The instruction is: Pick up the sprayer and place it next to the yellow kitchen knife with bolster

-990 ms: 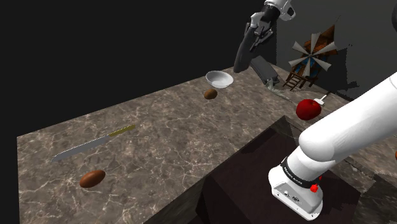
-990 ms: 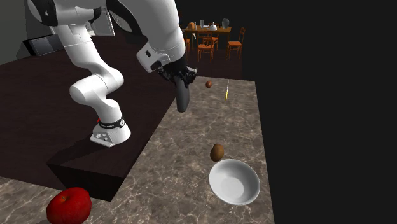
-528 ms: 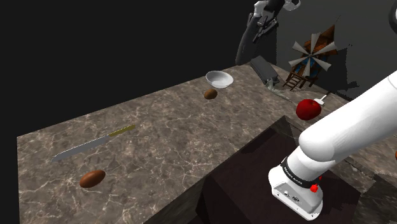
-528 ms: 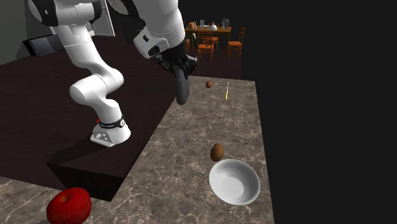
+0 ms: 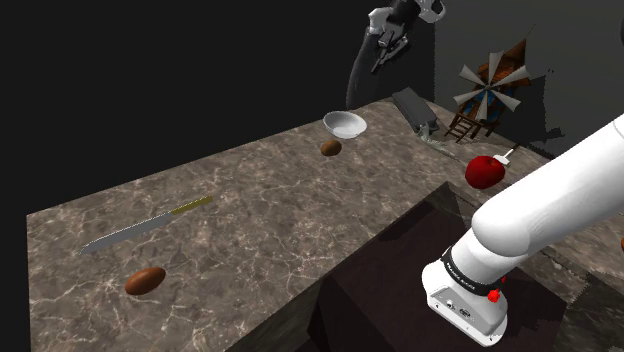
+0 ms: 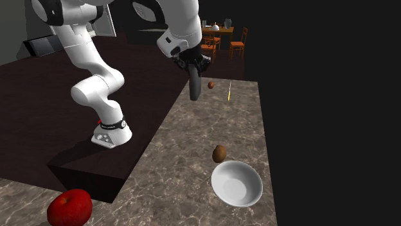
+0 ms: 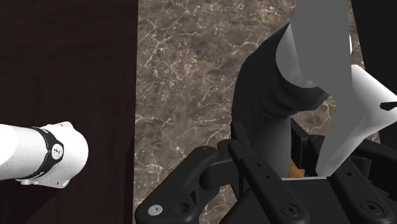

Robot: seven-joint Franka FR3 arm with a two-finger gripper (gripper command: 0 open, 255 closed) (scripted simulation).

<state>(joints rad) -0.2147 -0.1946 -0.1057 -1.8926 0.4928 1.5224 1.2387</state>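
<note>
Item 1, tool: I read the black gripper point(image 5: 384, 36) as clamped on the sprayer point(image 5: 357, 76), fingers closed around its upper end. The sprayer is a dark grey body that hangs down from the fingers, tilted, and is well clear of the marble counter point(image 5: 260, 215). In the wrist view I see its dark neck point(image 7: 267, 95) and a pale grey part rising between the fingers.

Item 2, container: white bowl point(image 5: 346, 126), on the counter below the gripper and slightly off to one side. I can see its inside as bare white.

Item 3: small brown oval point(image 5: 331, 147), on the counter just beside the bowl, outside it and also below the tool.

Item 4: knife point(image 5: 148, 224), yellow handle and grey blade, lying flat on the counter. It is well apart from the gripper, at the far end of the counter from it.

Item 5: second brown oval point(image 5: 145, 281), near the knife's blade, far from the tool.

Item 6: red apple point(image 5: 484, 171), on the counter near the stand point(image 5: 400, 290), below the tool and to its other side from the bowl.

Item 7: model windmill point(image 5: 487, 92), beyond the apple.
</note>
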